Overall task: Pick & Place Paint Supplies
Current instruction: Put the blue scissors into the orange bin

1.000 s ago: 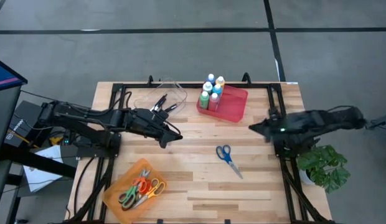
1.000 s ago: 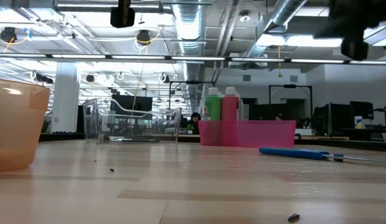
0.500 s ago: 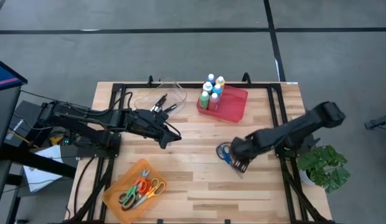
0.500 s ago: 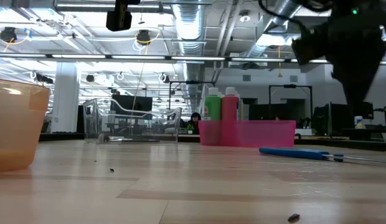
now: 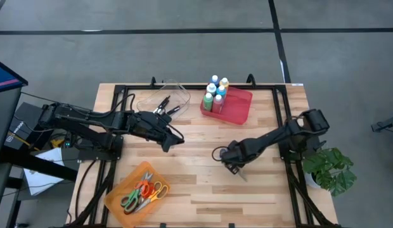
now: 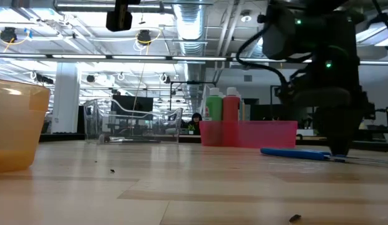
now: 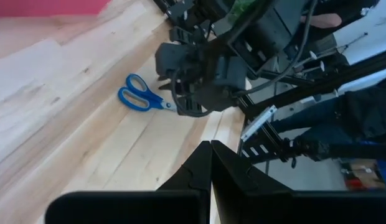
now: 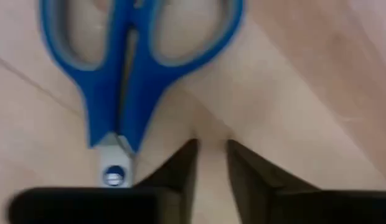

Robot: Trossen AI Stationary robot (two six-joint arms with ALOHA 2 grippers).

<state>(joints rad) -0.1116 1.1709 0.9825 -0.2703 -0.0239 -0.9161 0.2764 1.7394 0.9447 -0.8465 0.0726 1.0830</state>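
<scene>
From above, the white-capped plastic paint bottles point(image 5: 215, 92) all stand in the red plastic tray point(image 5: 238, 107) on the worktop point(image 5: 196, 183), none moved, while the right wrist view shows the right gripper point(image 8: 211, 163) slightly spread beside blue-handled scissors point(image 8: 134, 56), and the left gripper point(image 7: 210, 168) is pressed together.

6 paint bottles point(image 5: 215, 92), 1 blue scissors point(image 7: 142, 99), 2 bins, 1 clear tub.

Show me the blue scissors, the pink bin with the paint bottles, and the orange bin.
blue scissors point(image 7: 136, 98), left wrist view, on the handle loops.
pink bin point(image 5: 238, 107), high view, on its bare floor beside the paint bottles point(image 5: 214, 94).
orange bin point(image 5: 123, 187), high view, on its rim.
</scene>
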